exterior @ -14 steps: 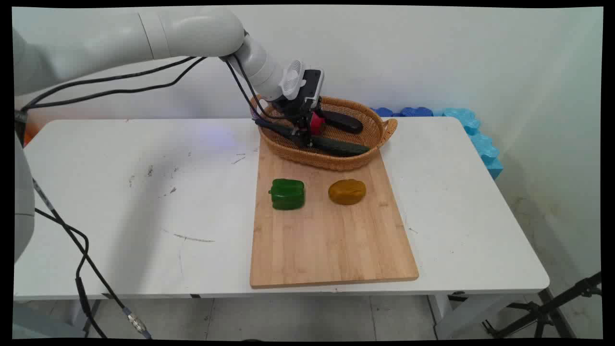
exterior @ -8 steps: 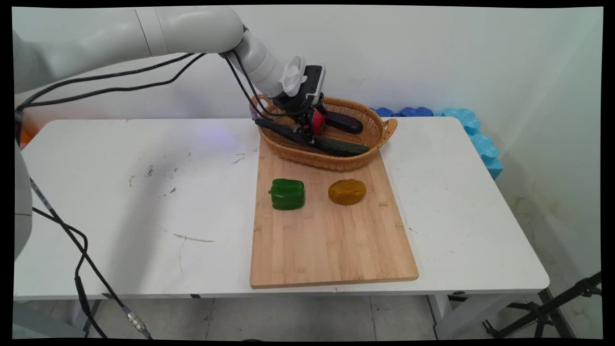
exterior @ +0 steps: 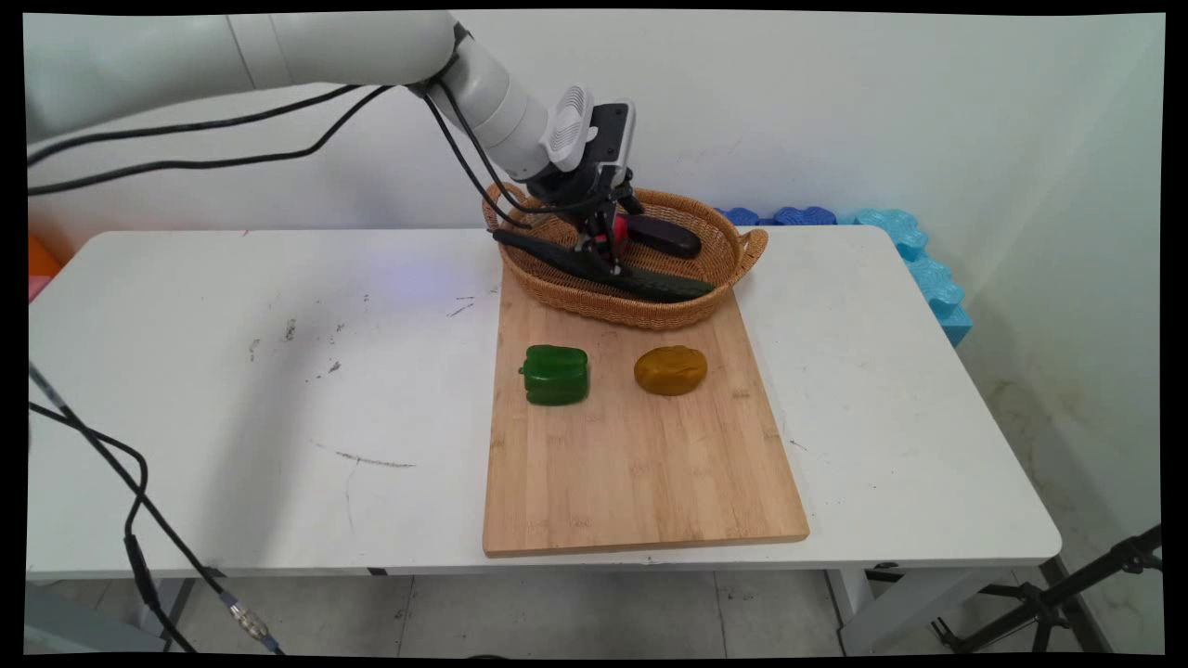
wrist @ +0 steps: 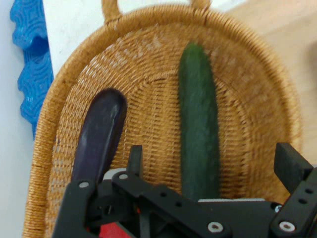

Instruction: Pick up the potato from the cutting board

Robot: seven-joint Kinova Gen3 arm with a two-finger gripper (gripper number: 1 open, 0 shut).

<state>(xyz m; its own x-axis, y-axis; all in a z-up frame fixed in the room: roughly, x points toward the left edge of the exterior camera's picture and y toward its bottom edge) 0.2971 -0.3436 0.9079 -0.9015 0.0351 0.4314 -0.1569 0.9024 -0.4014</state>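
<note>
1. The gripper [exterior: 603, 258] [wrist: 213, 153] is seen raised above the basket [exterior: 640, 320] [wrist: 257, 114], right over the cucumber [exterior: 664, 284] [wrist: 198, 124].
2. The fingers [wrist: 134, 157] are spread wide, one on each side of the cucumber; clear gaps are seen on both sides in the hand view, so nothing is gripped.
3. The cucumber is laid flat along the near side of the basket floor, stretched almost from one end of the basket to the other.
4. An eggplant [exterior: 664, 237] [wrist: 99, 134] is found on the far side of the basket floor, beside the cucumber and apart from it.
5. Something red [exterior: 616, 229] [wrist: 113, 231] is glimpsed in the basket behind the gripper's linkage; what it is cannot be told.
6. The basket is set on the far end of a wooden board [exterior: 640, 464].
7. Out on the board, in front of the basket, a green pepper [exterior: 555, 374] is placed toward the left and a potato [exterior: 670, 370] toward the right, the two well apart from each other.
8. The board is laid on the white table [exterior: 278, 371], reaching from the basket down to the table's near edge.
9. Behind and to the right of the basket, blue foam pieces [exterior: 928, 269] [wrist: 29, 74] are lined along the table's far right corner.
10. Black cables [exterior: 186, 111] are hung from the arm, to the left of the basket.
</note>
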